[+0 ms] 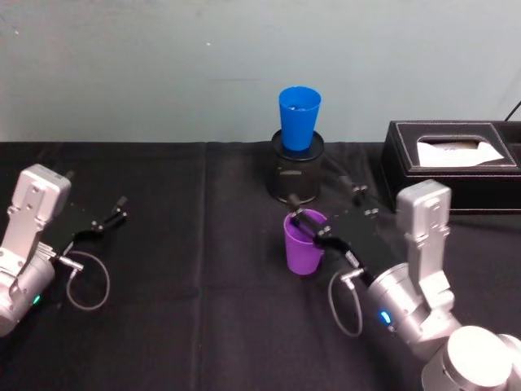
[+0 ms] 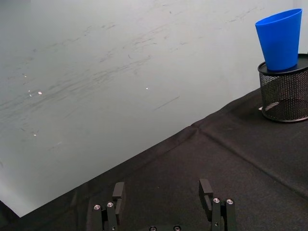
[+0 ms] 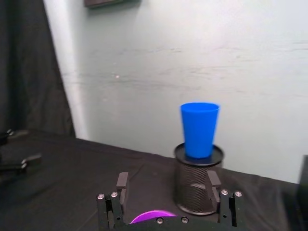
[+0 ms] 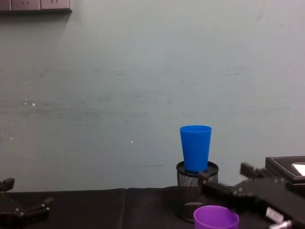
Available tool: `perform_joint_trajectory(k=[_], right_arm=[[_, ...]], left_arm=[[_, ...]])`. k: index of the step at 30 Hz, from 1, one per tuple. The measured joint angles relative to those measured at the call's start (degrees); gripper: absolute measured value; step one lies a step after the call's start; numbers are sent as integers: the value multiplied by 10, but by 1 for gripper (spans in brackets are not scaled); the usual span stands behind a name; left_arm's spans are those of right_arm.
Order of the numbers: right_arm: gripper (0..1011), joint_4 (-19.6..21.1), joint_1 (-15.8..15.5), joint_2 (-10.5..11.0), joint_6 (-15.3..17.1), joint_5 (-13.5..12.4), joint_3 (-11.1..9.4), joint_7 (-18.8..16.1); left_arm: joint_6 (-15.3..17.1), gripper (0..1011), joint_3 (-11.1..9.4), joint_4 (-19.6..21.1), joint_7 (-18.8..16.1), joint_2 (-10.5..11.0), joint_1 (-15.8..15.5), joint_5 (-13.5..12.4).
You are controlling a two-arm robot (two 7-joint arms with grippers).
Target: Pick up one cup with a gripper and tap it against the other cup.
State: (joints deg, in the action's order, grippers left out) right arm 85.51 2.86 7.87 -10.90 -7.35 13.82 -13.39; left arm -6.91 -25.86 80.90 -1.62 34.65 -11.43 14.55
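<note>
A black cloth covers the table [image 1: 203,309] before a pale wall. Two cups: one purple cup [image 1: 303,244] upright mid-table, one blue cup [image 1: 299,118] standing on a single black mesh holder [image 1: 296,175] behind it. The right gripper [image 1: 313,226] is above and to the right of the purple cup – fingers spread, not closed. The left gripper [image 1: 114,212] sits open, well apart at left. A black tissue box [image 1: 452,167] occupies the far right edge.

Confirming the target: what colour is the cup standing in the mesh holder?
Bright blue cup, clearest in the right wrist view.
</note>
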Motion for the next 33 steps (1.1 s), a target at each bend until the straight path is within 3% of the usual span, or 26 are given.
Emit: perform_joint_trajectory(k=[5,11,18,28,33], right_arm=[[1003,56,-14,6,59,-3,-22,28],[1003,73,-15,16,96,-1,-45,44],[1003,33,9,27,111,20,-64,53],[1002,-13,40,24,115,52,-61,59],[1003,-12,39,24,116,52,-61,60]], left_arm=[[0,1000,0,0,0,0,0,0],[0,1000,0,0,0,0,0,0],[0,1000,0,0,0,0,0,0],[0,1000,0,0,0,0,0,0],[0,1000,0,0,0,0,0,0]])
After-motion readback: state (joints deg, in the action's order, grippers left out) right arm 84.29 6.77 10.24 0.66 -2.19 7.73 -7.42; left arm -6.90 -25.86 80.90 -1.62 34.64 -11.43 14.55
